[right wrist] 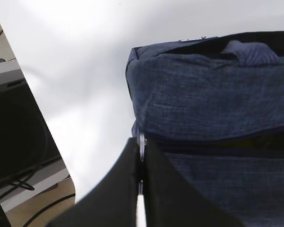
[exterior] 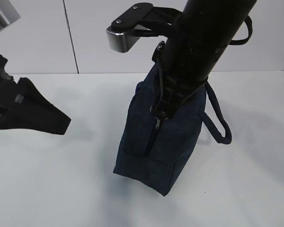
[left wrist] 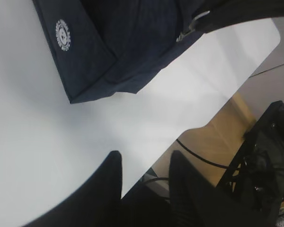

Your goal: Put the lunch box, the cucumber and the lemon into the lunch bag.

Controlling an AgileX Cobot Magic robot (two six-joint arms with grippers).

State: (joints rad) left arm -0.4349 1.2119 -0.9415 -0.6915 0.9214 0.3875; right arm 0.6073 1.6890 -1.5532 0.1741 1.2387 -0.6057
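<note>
The dark navy lunch bag (exterior: 158, 142) stands upright on the white table; it also shows in the left wrist view (left wrist: 113, 52) and the right wrist view (right wrist: 213, 94). My right gripper (right wrist: 141, 142) is shut on the silver ring zipper pull (right wrist: 141, 141) at the bag's near end; in the exterior view that gripper (exterior: 162, 112) sits at the top of the bag's end seam. My left gripper (left wrist: 144, 163) is open and empty, over the table edge, away from the bag; in the exterior view it (exterior: 61, 124) is at the left. The lunch box, cucumber and lemon are not visible.
The bag's loop handle (exterior: 217, 120) hangs off its right side. The right arm (exterior: 203, 42) crosses in front of the bag's top. Past the table's edge (left wrist: 189, 127) are cables and a dark frame on a wooden floor.
</note>
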